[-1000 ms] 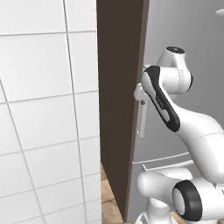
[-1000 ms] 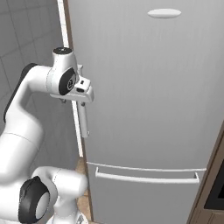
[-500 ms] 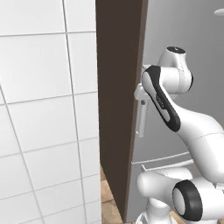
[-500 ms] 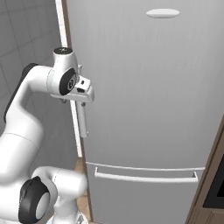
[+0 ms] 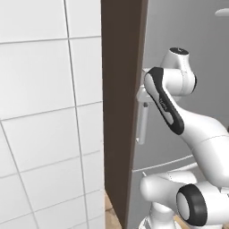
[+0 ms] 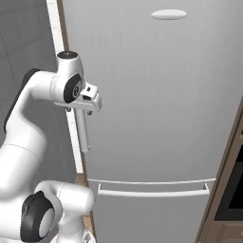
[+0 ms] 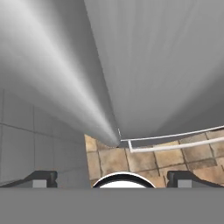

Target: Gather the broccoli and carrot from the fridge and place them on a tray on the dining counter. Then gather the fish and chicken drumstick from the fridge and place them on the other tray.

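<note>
A: Where is the tall grey fridge [image 6: 161, 104] relative to the arm?

B: Straight ahead, its door closed. Its slim grey vertical door handle [image 6: 83, 133] runs up and down along the door's left edge, long axis upright. The white two-finger gripper [image 6: 88, 101] sits at the handle's top end.

A: Gripping it?

B: No, the jaws are spread wide; the dark fingertips [image 7: 43, 178] stand far apart in the hand view, nothing between them.

A: Room to move?

B: Tight on the left: a dark brown side panel [image 5: 121, 112] flanks the fridge, with a white tiled wall [image 5: 44, 116] beyond. Lower down, a horizontal grey drawer handle [image 6: 152, 192] crosses the front above the tan tiled floor [image 7: 144, 159].
</note>
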